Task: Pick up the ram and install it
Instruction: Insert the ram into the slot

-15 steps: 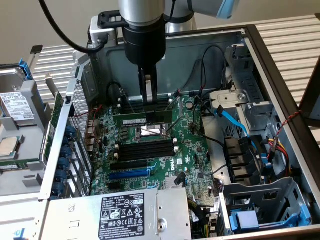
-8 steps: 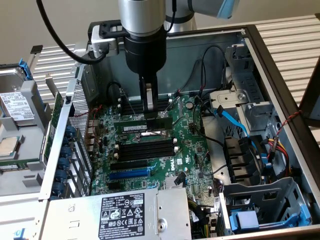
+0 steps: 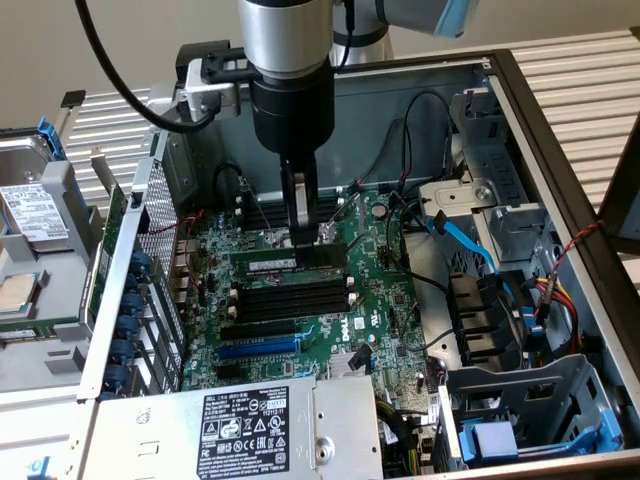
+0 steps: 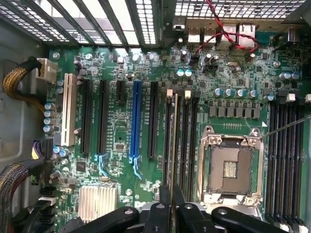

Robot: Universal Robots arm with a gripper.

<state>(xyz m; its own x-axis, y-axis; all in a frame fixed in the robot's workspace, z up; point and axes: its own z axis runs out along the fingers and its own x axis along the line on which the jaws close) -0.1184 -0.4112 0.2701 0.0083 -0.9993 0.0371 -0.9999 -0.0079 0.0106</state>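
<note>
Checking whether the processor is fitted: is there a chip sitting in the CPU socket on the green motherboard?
No: the square metal-framed CPU socket on the green motherboard stands open, showing bare contacts and no chip.

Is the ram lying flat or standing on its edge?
On its edge: the ram stands upright over the black slots, held by the gripper. Whether it is fully seated, cannot tell.

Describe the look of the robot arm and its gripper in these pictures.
The arm is a silver-grey metal cylinder with a light-blue cap at its upper joint, ending in a glossy black cylindrical wrist section. A thick black cable loops past it to a black and silver box-shaped mount on its side. The gripper has narrow, flat black fingers; black curved linkage pieces show in the wrist view.
</note>
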